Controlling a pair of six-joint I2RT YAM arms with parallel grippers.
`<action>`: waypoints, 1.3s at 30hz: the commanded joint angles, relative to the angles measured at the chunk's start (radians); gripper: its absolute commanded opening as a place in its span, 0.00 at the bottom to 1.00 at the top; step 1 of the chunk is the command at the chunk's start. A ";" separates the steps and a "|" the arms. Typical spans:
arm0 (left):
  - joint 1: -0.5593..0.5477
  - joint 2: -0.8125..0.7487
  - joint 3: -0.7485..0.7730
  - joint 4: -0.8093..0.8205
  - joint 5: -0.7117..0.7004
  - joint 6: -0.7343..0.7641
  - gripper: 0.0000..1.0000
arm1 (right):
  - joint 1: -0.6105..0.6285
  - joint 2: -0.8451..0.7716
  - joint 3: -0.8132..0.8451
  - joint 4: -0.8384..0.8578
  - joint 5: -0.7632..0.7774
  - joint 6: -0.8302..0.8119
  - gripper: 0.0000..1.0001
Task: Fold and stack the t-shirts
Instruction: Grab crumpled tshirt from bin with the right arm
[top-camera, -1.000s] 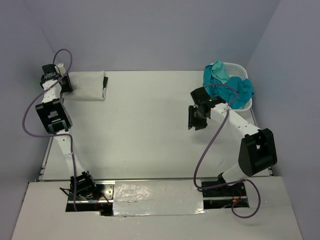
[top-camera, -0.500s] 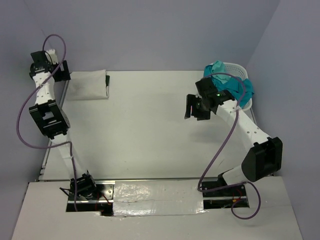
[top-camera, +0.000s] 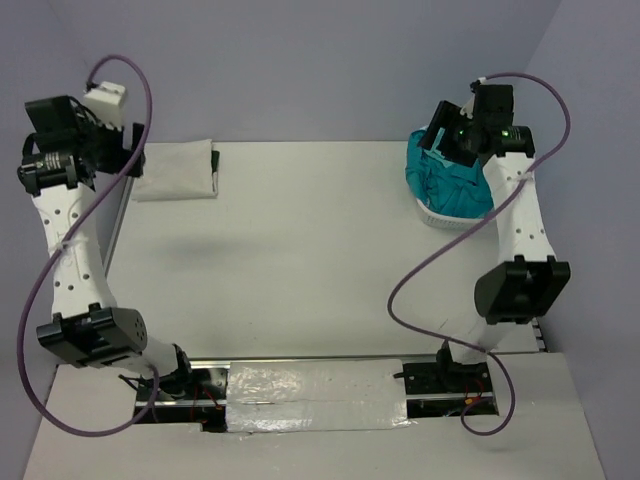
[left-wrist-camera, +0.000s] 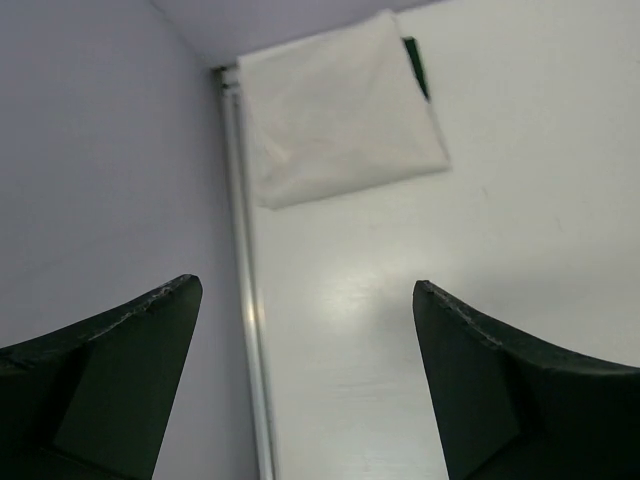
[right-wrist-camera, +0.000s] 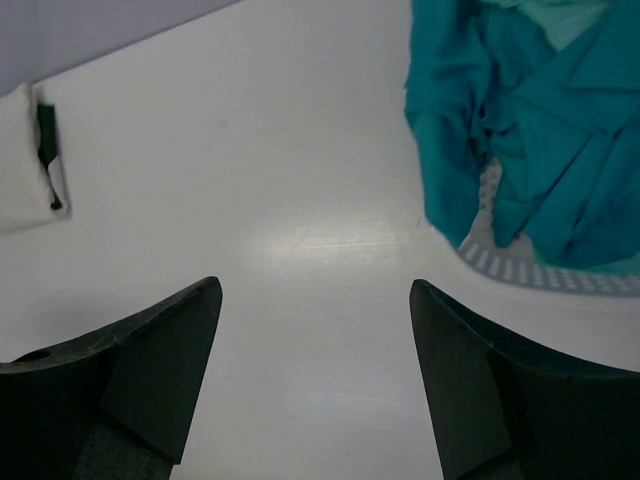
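1. The left claw (left-wrist-camera: 305, 290) is wide apart and empty, far left.
2. A folded white t-shirt (left-wrist-camera: 340, 110) lies near it (dark green one (left-wrist-camera: 415, 65) peeking out).
3. The right claw (right-wrist-camera: 315, 287), apart too, hangs near the teal t-shirts (right-wrist-camera: 520, 110) in the far-right basket (right-wrist-camera: 530, 270).

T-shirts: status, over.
Left end effector open, empty, near folded white cloth t-shirt. Right end effector open, empty, near crumpled teal cloth t-shirt in white plastic lattice basket. Nothing blocking.
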 joint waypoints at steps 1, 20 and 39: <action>-0.030 -0.029 -0.195 -0.127 0.059 0.081 0.99 | -0.064 0.135 0.113 0.048 0.035 0.012 0.83; -0.187 0.225 -0.072 -0.052 0.065 0.056 0.99 | -0.138 0.946 0.733 0.440 0.089 0.003 0.81; -0.228 0.224 -0.062 -0.043 0.002 0.107 0.99 | -0.146 0.637 0.465 0.562 0.109 -0.077 0.00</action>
